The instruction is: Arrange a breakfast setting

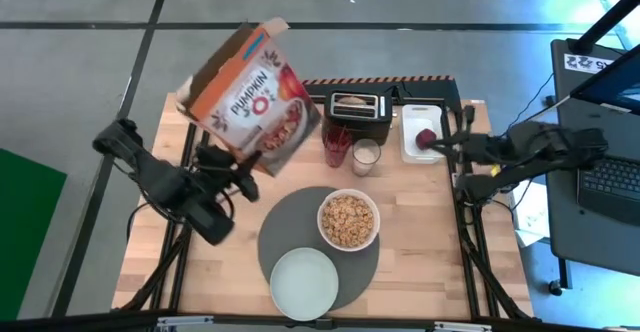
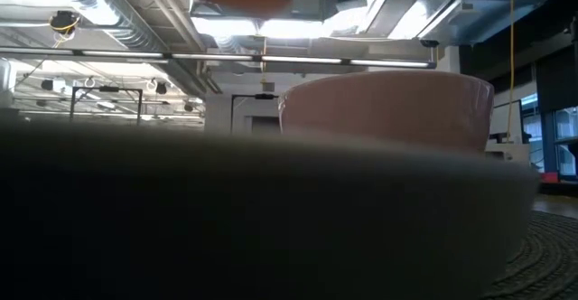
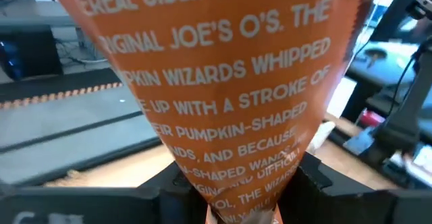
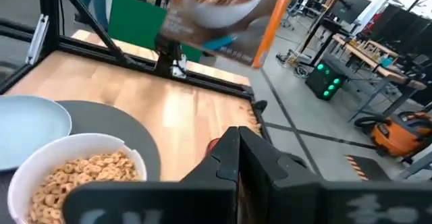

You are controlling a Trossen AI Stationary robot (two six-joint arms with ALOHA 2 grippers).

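My left gripper (image 1: 243, 167) is shut on an orange cereal box (image 1: 250, 92), held high over the table's left half with its open flaps (image 1: 262, 34) at the far end. A white bowl (image 1: 348, 220) full of cereal rings sits on the round dark-grey placemat (image 1: 300, 222). The pale mint plate (image 1: 304, 282) lies on the mat's near part. My right gripper (image 1: 440, 144) is shut beside the white tray (image 1: 420, 120) at the far right and holds nothing. No spoon shows. My left gripper pinches the cereal box's lower end (image 3: 243, 193) between its two fingers (image 3: 181, 183), one on each broad face. The narrow printed side (image 3: 229, 96) faces the wrist camera. The box is lifted clear of the table and leans back toward the gripper's wrist, open end uppermost.
A black toaster (image 1: 360, 112) stands at the far middle. A red glass (image 1: 337, 147) and a glass of milk (image 1: 365, 157) stand in front of it. The tray holds a dark-red thing (image 1: 427, 138). Bare wood lies at the table's near left and near right.
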